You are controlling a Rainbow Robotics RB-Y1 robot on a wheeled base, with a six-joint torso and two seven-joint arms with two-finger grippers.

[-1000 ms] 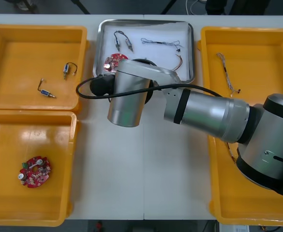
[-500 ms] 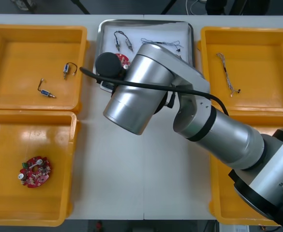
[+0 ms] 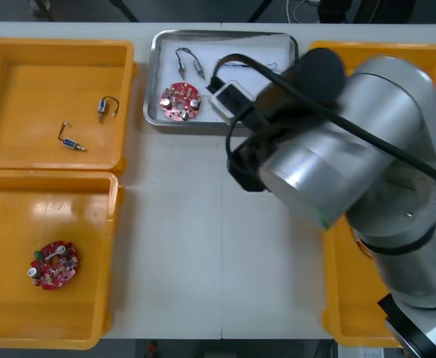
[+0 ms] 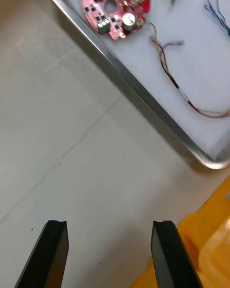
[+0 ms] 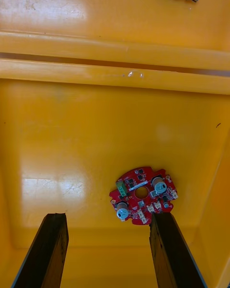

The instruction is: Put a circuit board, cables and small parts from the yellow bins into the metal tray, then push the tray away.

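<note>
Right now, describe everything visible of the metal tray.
The metal tray is a shallow rectangle with a shiny raised rim, rounded corners and a white inside. It lies flat on the table near the far edge, between the yellow bins. In it lie a red circuit board, a red and yellow cable and two small metal parts. The right arm hides its right part.

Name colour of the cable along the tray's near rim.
Red and yellow; the cable shows best in the right wrist view.
</note>
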